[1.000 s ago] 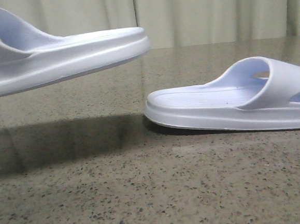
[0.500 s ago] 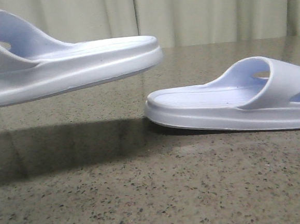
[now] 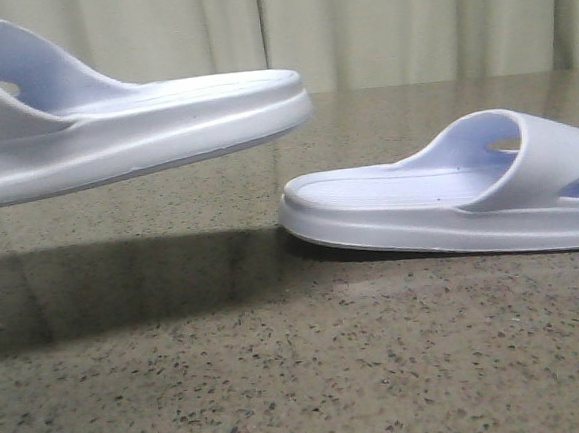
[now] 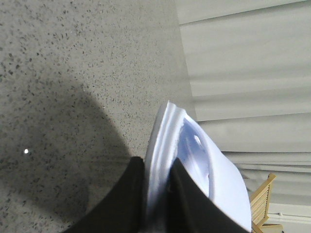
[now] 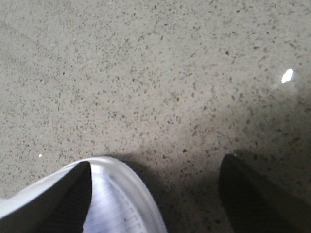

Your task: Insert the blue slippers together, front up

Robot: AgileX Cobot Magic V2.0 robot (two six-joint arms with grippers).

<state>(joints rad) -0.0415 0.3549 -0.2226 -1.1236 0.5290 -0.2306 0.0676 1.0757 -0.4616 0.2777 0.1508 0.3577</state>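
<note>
One blue slipper (image 3: pixel 132 129) hangs in the air at the left of the front view, its end pointing right and its shadow on the table below. My left gripper (image 4: pixel 158 162) is shut on the rim of this slipper (image 4: pixel 214 179), one black finger on each side of the sole. The other blue slipper (image 3: pixel 439 200) lies flat on the table at the right, strap to the right. My right gripper (image 5: pixel 156 165) is open well away from the rounded end of that slipper (image 5: pixel 121 199); in its wrist view one finger shows against the footbed, the other against bare table. Neither gripper shows in the front view.
The speckled stone tabletop (image 3: pixel 282 378) stretches across the foreground and between the two slippers. A pale curtain (image 3: pixel 405 22) hangs behind the table. A wooden chair (image 4: pixel 262 199) shows in front of the curtain in the left wrist view.
The lifted slipper is in the same place and at the same height as a second ago. The slipper on the table has not moved.
</note>
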